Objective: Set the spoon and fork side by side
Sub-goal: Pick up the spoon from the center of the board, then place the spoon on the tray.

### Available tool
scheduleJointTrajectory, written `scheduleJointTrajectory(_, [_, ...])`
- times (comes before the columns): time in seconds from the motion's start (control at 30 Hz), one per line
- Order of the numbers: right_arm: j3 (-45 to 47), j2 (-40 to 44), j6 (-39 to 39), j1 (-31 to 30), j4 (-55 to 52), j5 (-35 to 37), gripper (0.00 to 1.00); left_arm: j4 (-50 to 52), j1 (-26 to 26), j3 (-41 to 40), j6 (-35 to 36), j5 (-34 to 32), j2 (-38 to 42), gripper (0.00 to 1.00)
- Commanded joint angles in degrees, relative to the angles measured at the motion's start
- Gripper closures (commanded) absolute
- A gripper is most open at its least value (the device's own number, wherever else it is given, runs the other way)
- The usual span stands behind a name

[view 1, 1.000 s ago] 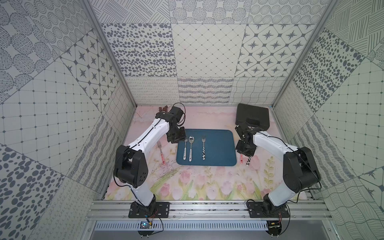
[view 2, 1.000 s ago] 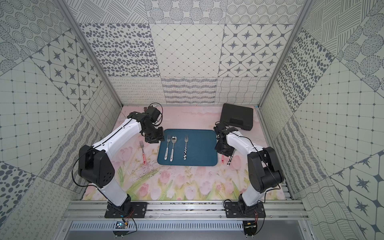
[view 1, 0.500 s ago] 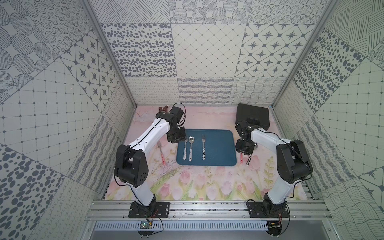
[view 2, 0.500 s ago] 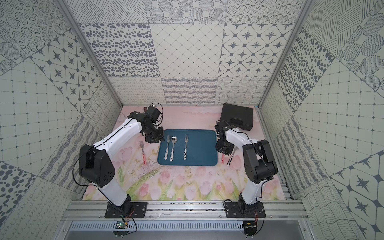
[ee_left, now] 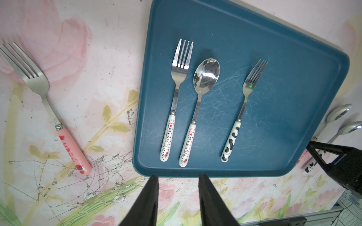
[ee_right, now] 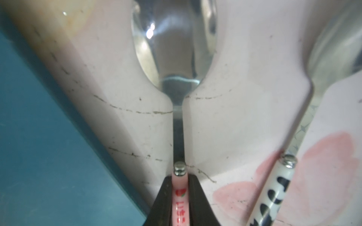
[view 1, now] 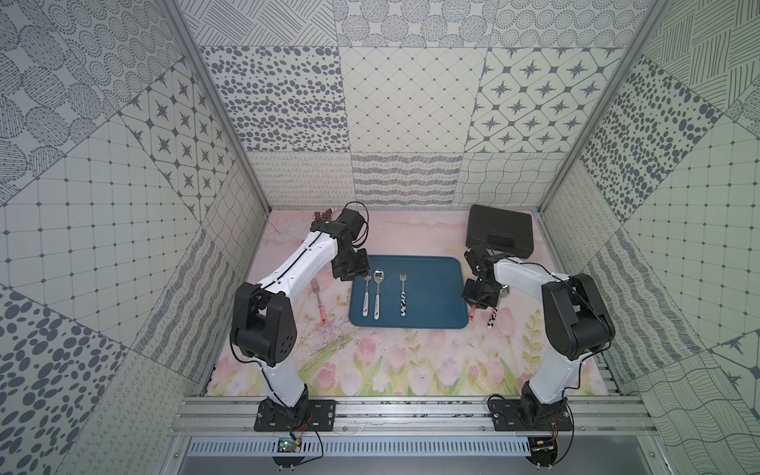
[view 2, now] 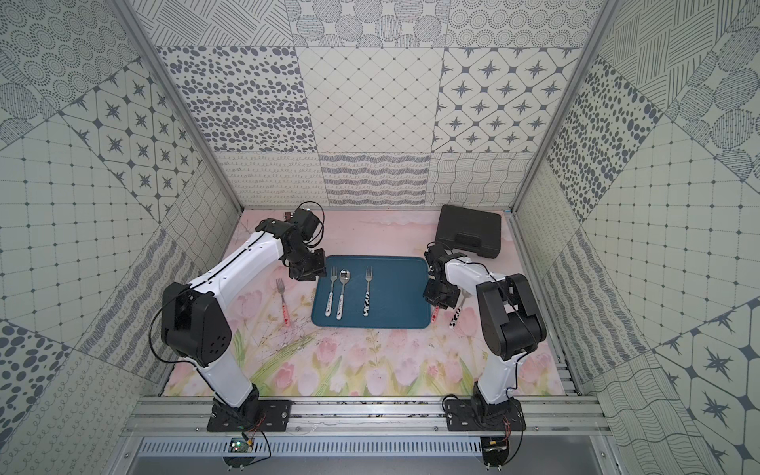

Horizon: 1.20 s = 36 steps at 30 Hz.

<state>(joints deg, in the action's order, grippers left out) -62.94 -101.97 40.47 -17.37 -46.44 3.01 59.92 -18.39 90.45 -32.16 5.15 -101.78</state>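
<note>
My right gripper point(ee_right: 180, 182) is shut on the pink strawberry handle of a spoon point(ee_right: 176, 58) that lies on the mat just right of the blue tray point(view 1: 432, 296); in both top views the gripper point(view 1: 477, 302) point(view 2: 441, 298) hides most of the spoon. A cow-patterned spoon point(ee_right: 282, 185) lies beside it. On the tray lie a Hello Kitty fork point(ee_left: 174, 101) and spoon point(ee_left: 197, 109) side by side, and a cow-patterned fork point(ee_left: 241, 111) apart. A pink fork point(ee_left: 49, 109) lies left of the tray. My left gripper point(ee_left: 177, 182) hovers open and empty at the tray's far left corner point(view 1: 347, 271).
A black case point(view 1: 499, 228) lies at the back right, close behind the right arm. The floral mat covers the floor between patterned walls. The metal rail with both arm bases runs along the front.
The right gripper's jaws have closed on the pink spoon's handle, and that arm's elbow has swung slightly inward. The left arm has stayed put.
</note>
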Motion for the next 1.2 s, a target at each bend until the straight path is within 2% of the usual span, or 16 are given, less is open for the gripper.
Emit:
scheduleJointTrajectory(0.0, [2.49, 0.13, 0.06, 0.2, -1.67, 0.82, 0.86, 2.36, -0.02, 1.19, -1.09, -1.16, -0.52, 0.61])
scheduleJointTrajectory(0.3, [-0.67, 5.36, -2.32, 0.0, -4.08, 5.34, 0.88, 2.82, -1.2, 2.79, -1.23, -1.89, -1.09, 0.62])
scheduleJointTrajectory(0.5, [-6.45, 6.39, -4.82, -4.84, -6.39, 4.68, 0.88, 3.05, -1.55, 3.41, -0.99, -2.67, -0.95, 0.62])
scheduleJointTrajectory(0.77, [-17.88, -4.35, -5.87, -15.13, -6.18, -1.91, 0.88, 3.36, -1.17, 3.34, -0.44, -4.09, 0.03, 0.62])
scheduleJointTrajectory(0.97, [-26.77, -12.4, -4.9, -17.83, -5.61, -3.73, 0.89, 3.3, -0.25, 2.45, -0.31, -3.69, 0.65, 0.62])
scheduleJointTrajectory(1.17, [-29.02, -15.5, -5.04, -18.34, -5.68, -4.17, 0.9, 3.16, 0.16, 1.92, 0.13, -3.7, 1.14, 0.62])
